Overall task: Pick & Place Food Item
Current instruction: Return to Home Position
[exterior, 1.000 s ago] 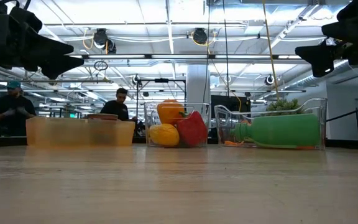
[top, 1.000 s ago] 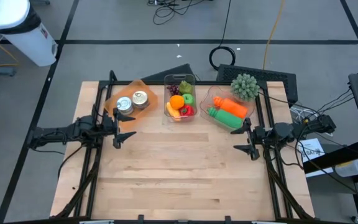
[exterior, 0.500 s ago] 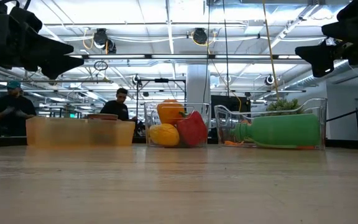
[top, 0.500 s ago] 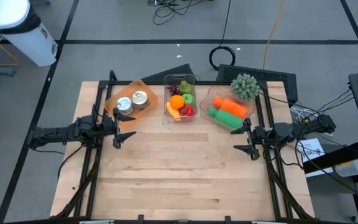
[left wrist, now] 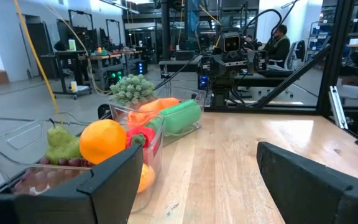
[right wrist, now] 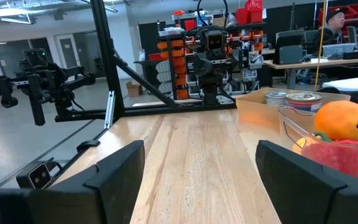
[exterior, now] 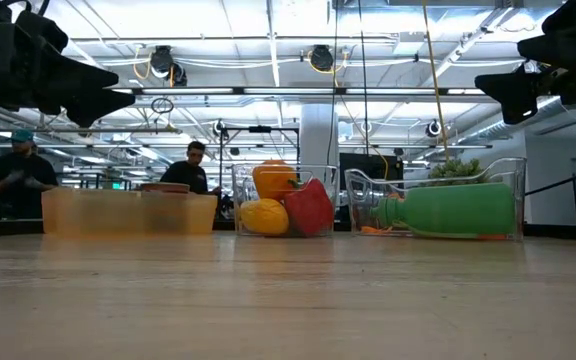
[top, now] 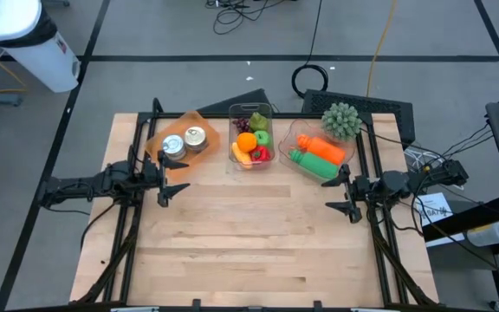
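A clear bin [top: 250, 144] at the table's far middle holds an orange [top: 246, 143], a red pepper [exterior: 310, 207], a yellow fruit [exterior: 263, 216], a green pear and grapes. An orange tray [top: 178, 139] to its left holds two cans [top: 184, 142]. A clear bin [top: 321, 154] to its right holds a green bottle [top: 311, 165] and an orange one. My left gripper [top: 171, 180] is open and empty above the table's left side. My right gripper [top: 340, 195] is open and empty above the right side.
A green spiky plant [top: 341, 120] stands behind the right bin. Bare wood [top: 249, 234] fills the middle and near part of the table. Frame rails run along both sides. People sit at benches in the room beyond.
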